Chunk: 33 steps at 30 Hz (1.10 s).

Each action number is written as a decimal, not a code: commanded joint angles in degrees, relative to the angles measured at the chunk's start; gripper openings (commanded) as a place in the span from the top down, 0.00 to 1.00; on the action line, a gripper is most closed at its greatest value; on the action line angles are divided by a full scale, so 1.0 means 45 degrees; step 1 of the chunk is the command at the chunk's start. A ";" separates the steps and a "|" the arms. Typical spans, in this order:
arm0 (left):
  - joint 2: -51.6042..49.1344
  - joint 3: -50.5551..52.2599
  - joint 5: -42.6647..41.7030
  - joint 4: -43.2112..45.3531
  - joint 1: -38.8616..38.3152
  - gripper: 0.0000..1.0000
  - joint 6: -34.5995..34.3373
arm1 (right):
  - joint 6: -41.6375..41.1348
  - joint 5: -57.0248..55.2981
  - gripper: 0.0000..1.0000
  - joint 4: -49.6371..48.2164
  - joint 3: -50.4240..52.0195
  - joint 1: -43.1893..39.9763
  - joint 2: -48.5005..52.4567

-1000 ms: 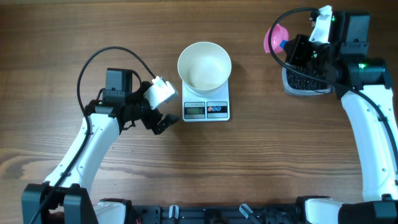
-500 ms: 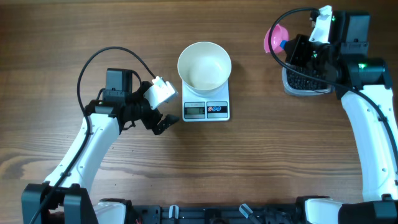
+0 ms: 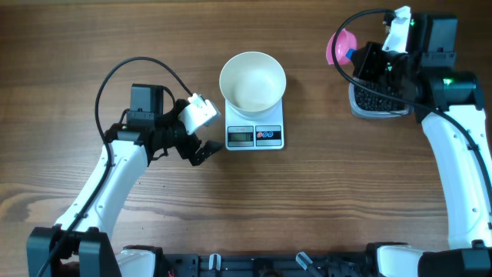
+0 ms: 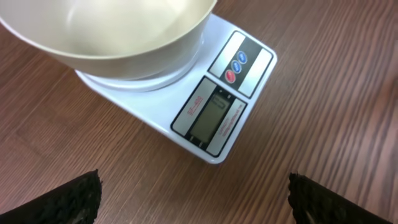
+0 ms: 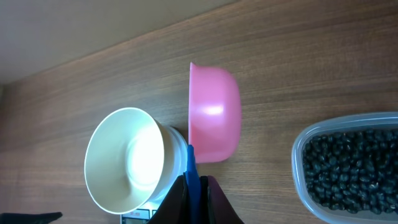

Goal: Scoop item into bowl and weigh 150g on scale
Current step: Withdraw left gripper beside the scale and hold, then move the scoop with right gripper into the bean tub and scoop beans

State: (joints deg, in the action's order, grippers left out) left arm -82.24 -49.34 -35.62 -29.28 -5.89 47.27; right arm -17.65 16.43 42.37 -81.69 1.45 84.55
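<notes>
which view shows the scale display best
Left wrist: the scale sits close, display and buttons facing the camera. Overhead shows it small, under the bowl. Right wrist shows only an edge.

Round white bowl (image 4: 106, 28): cut off by top edge, left wrist view. Small white square scale (image 3: 254, 135): display too small to read overhead. Clear plastic container (image 5: 297, 163) of black beads (image 5: 351, 168): cut by right edge; overhead, right arm (image 3: 453, 146) hides most.

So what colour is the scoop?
The scoop is pink, clearest in the right wrist view.
</notes>
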 commanded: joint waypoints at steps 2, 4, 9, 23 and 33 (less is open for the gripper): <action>-0.0112 0.0141 -0.0491 0.0034 -0.0024 0.00 -0.0034 | 0.0199 -0.0121 0.96 -0.0044 -0.0083 -0.0010 0.0083; -0.0112 0.0141 -0.0491 0.0034 -0.0024 0.00 -0.0034 | 0.0199 -0.0112 0.96 0.0029 -0.0083 -0.0010 0.0083; -0.0112 0.0141 -0.0491 0.0034 -0.0024 0.00 -0.0034 | 0.0549 0.0024 0.96 0.0447 -0.0083 -0.0010 0.0083; -0.0112 0.0141 -0.0491 0.0034 -0.0024 0.00 -0.0034 | 0.2278 -0.0112 0.96 0.2361 -0.0107 -0.0010 0.0078; -0.0112 0.0141 -0.0491 0.0034 -0.0024 0.00 -0.0034 | 0.2123 -0.1195 0.96 0.3206 -0.0952 -0.0194 0.0083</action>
State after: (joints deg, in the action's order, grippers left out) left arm -82.24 -49.34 -36.53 -29.28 -5.89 47.27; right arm -7.16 14.28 54.68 -82.02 1.45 84.55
